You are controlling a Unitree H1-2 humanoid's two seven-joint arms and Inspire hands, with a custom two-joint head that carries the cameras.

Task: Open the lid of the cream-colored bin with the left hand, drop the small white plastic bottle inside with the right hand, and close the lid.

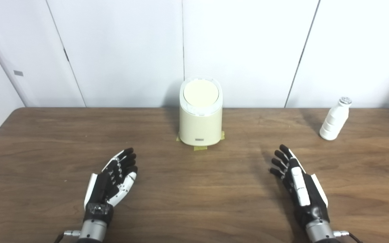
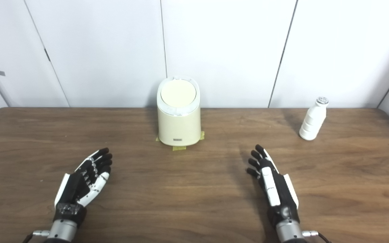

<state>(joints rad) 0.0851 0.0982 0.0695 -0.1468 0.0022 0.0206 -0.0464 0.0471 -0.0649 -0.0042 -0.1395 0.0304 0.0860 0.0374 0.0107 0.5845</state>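
The cream-colored bin (image 1: 200, 125) stands at the table's far middle, its round lid (image 1: 201, 93) closed flat on top. A small white plastic bottle (image 1: 335, 119) with a silver cap stands upright at the far right. My left hand (image 1: 113, 179) rests low over the near left of the table, palm up, fingers slightly curled and close together, holding nothing. On the near right my right hand (image 1: 297, 180) is on edge, fingers extended toward the back, also empty. Both hands are well short of the bin and the bottle.
Yellow tape (image 1: 200, 147) marks the bin's base. The brown wooden table (image 1: 194, 189) ends at a white panelled wall (image 1: 248, 50) just behind the bin and bottle.
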